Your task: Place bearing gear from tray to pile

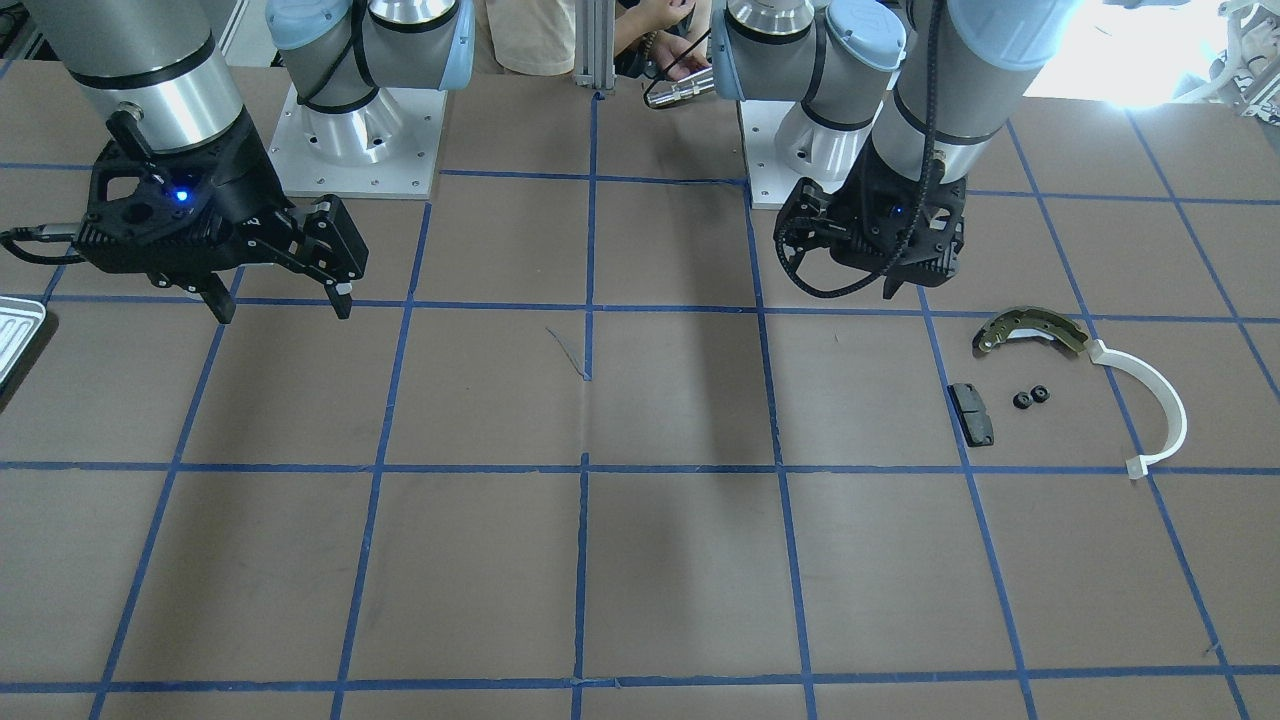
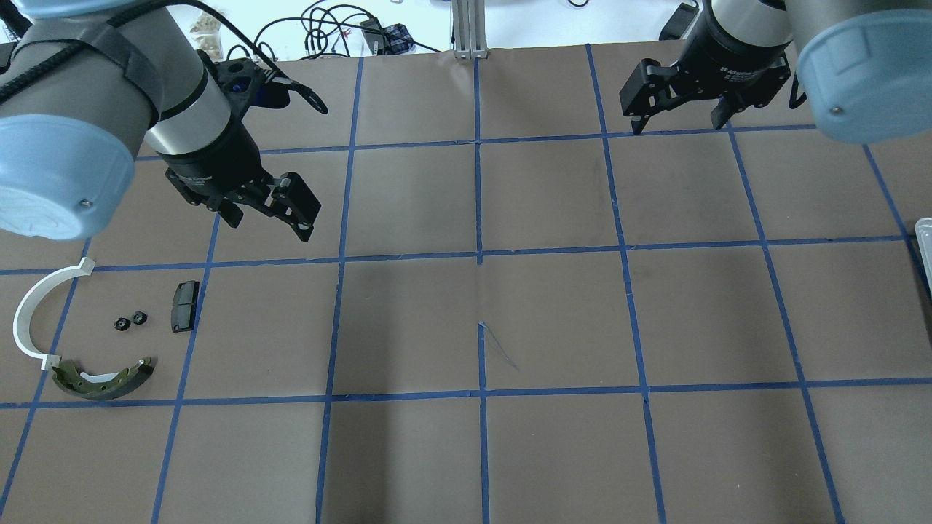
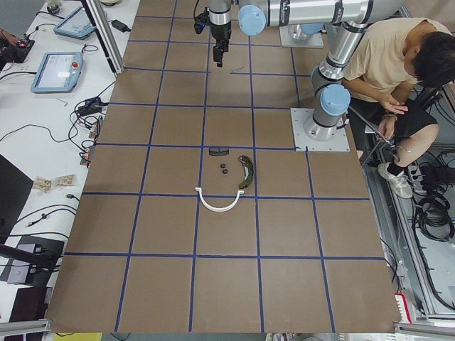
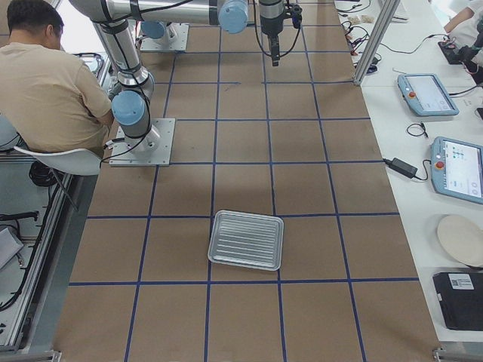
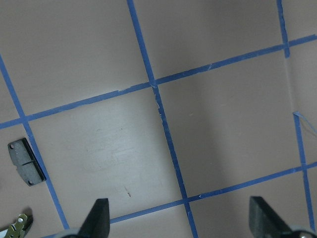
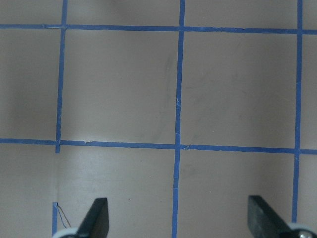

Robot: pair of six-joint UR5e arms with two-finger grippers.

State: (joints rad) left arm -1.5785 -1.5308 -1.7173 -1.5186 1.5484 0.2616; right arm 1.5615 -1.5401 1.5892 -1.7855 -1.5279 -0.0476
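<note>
Bearing gear (image 1: 1031, 397), two small black rounds, already sits in the pile (image 1: 1030, 330) just beside the dark pad (image 1: 971, 413), the tray (image 4: 246, 240) shows nothing on it, and the left gripper (image 2: 268, 224) and right gripper (image 2: 678, 125) hover wide open and empty-handed, so the job looks done.

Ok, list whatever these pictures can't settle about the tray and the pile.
- Tray: too small in the exterior right view to rule out a small part among its ridges. The front-facing and overhead views cut it off at their edges.
- Two small black parts: too small in every view to identify as bearing gears.
</note>
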